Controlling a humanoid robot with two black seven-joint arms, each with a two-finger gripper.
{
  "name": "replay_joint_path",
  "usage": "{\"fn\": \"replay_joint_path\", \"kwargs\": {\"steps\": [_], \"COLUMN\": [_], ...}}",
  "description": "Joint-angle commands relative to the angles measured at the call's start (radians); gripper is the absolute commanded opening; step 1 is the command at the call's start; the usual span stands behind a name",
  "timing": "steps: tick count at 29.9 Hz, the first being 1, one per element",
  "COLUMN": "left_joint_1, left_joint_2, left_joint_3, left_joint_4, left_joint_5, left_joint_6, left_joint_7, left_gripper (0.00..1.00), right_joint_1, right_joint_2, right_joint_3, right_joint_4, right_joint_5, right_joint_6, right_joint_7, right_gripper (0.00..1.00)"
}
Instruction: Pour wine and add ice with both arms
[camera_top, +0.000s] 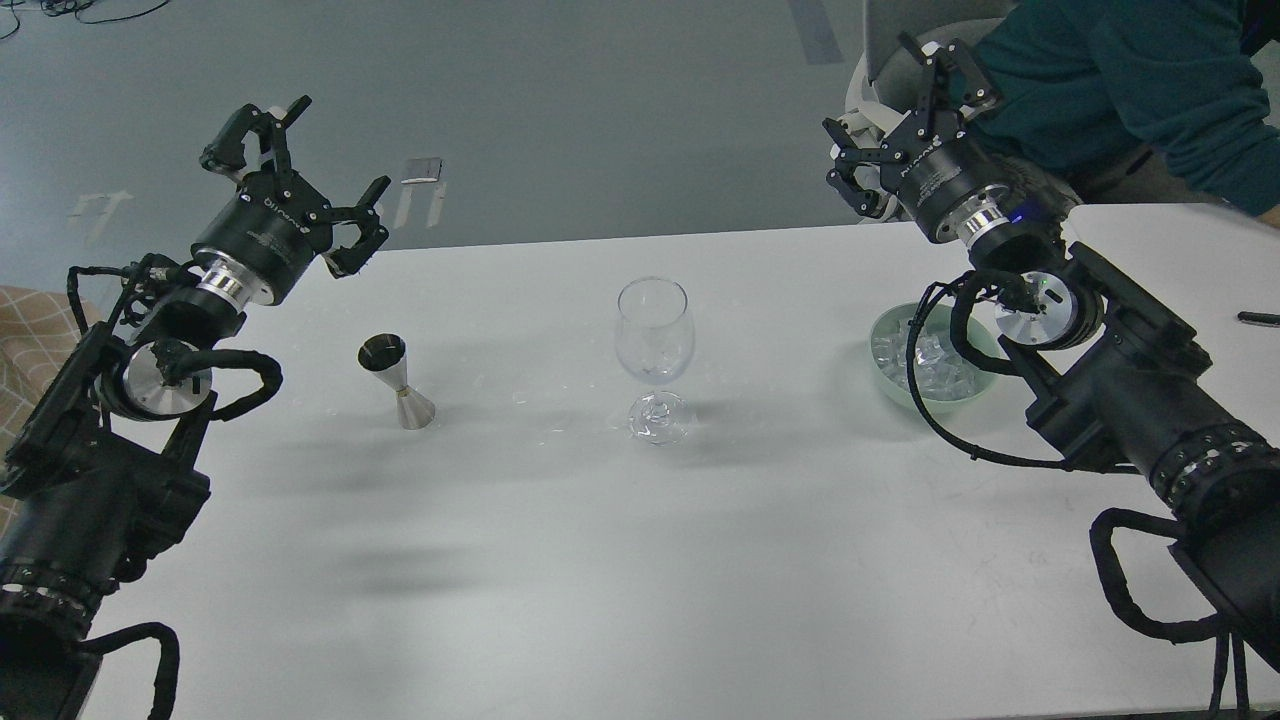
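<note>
Head view: on a white tabletop (640, 560), a wine glass (654, 355) stands upright at centre. A metal jigger (397, 381) stands to its left; a pale green bowl (893, 392) of ice (925, 362) sits to its right. The left pincer (315, 175) and right pincer (895, 115) hang raised at the far edge, fingers spread, gripping nothing.

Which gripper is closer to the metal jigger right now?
Left. The left gripper hangs open just up and left of the jigger; the right gripper is far across, beyond the wine glass.
</note>
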Motion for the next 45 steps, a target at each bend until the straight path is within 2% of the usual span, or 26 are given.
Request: {"fn": "replay_joint_path", "kwargs": {"steps": [1,8,12,15,20,22,25,30,35,45], "left_joint_1": [0.001,0.003,0.024,0.089,0.181,0.251,0.345,0.532,0.635,0.683], "left_joint_2": [0.000,0.008,0.059,0.118,0.192,0.197,0.180,0.123,0.051,-0.102], "left_joint_3": [0.001,-0.007,-0.010,-0.022,-0.082,-0.145,-0.226,-0.304,-0.327,-0.318], "left_joint_4": [0.000,-0.003,-0.086,-0.158,-0.276,-0.349,-0.420,-0.543,-0.607,-0.595], "left_joint_5": [0.006,-0.004,-0.033,-0.115,-0.223,-0.275,-0.318,-0.343,-0.382,-0.384], "left_joint_6": [0.000,0.000,0.000,0.039,0.102,0.150,0.185,0.194,0.202,0.319], "left_joint_7": [-0.005,0.009,0.034,0.104,0.176,0.254,0.322,0.350,0.370,0.377], "left_gripper": [0.98,0.98,0.96,0.94,0.94,0.94,0.93,0.91,0.91,0.92], "right_joint_1": [-0.001,-0.003,-0.009,-0.009,-0.009,-0.009,-0.009,-0.012,-0.009,-0.015], "right_joint_2": [-0.001,0.003,0.020,0.020,0.022,0.022,0.022,0.020,0.020,0.023], "right_joint_3": [-0.002,-0.002,-0.003,-0.003,-0.005,-0.005,-0.005,-0.008,-0.008,-0.009], "right_joint_4": [0.000,-0.002,-0.003,-0.005,-0.008,-0.008,-0.008,-0.009,-0.016,-0.019], "right_joint_5": [-0.001,-0.003,-0.004,-0.004,-0.004,-0.004,-0.006,-0.006,-0.009,-0.010], "right_joint_6": [0.000,0.000,0.000,0.000,0.000,0.000,0.000,0.000,0.000,0.000], "right_joint_7": [0.001,0.005,0.006,0.006,0.006,0.008,0.006,0.006,0.006,0.006], "right_gripper": [1.00,1.00,1.00,1.00,1.00,1.00,1.00,1.00,1.00,1.00]}}
